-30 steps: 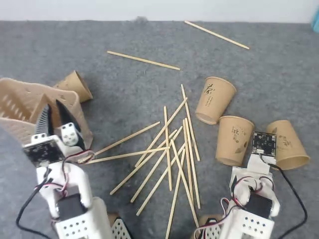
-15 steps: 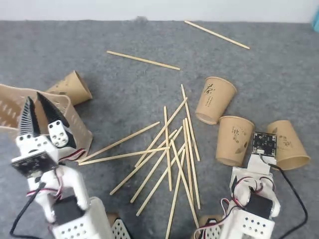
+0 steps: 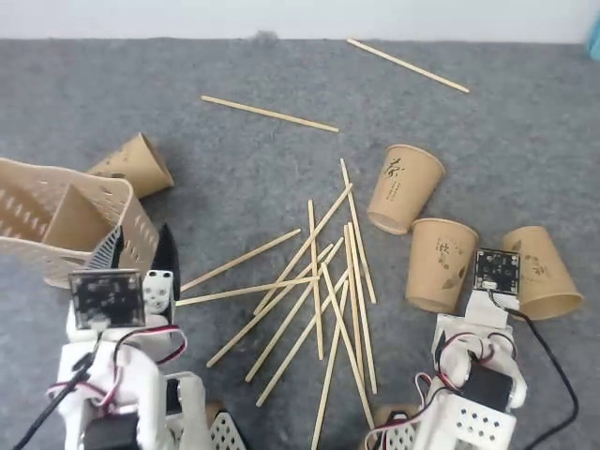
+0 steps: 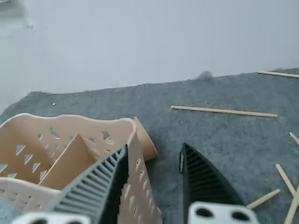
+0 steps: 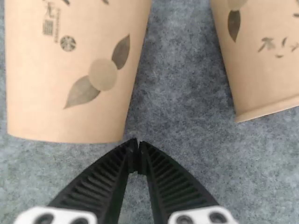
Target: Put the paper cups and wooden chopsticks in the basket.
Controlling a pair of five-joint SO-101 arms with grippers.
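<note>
Left gripper (image 3: 142, 234), jaws wide & empty, hangs at the near corner of the basket (image 3: 47, 172), which seems to hold no paper cup. One cup (image 3: 131, 164) lies just outside it. Three cups (image 3: 441, 262) lie close together on the right arm's side, w/ the right gripper (image 5: 138, 144) pinched shut, empty, between two. Chopstick pile (image 3: 319, 291) & two stray chopsticks (image 3: 270, 113) all lie on the carpet (image 3: 234, 187): job looks barely begun.

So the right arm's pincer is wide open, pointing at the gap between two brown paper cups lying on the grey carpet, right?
Not quite. The right pincer is shut, its jaws pressed together, as the right wrist view shows. The rest holds: it points at the gap between two brown paper cups, one and the other, lying on the grey carpet.
</note>
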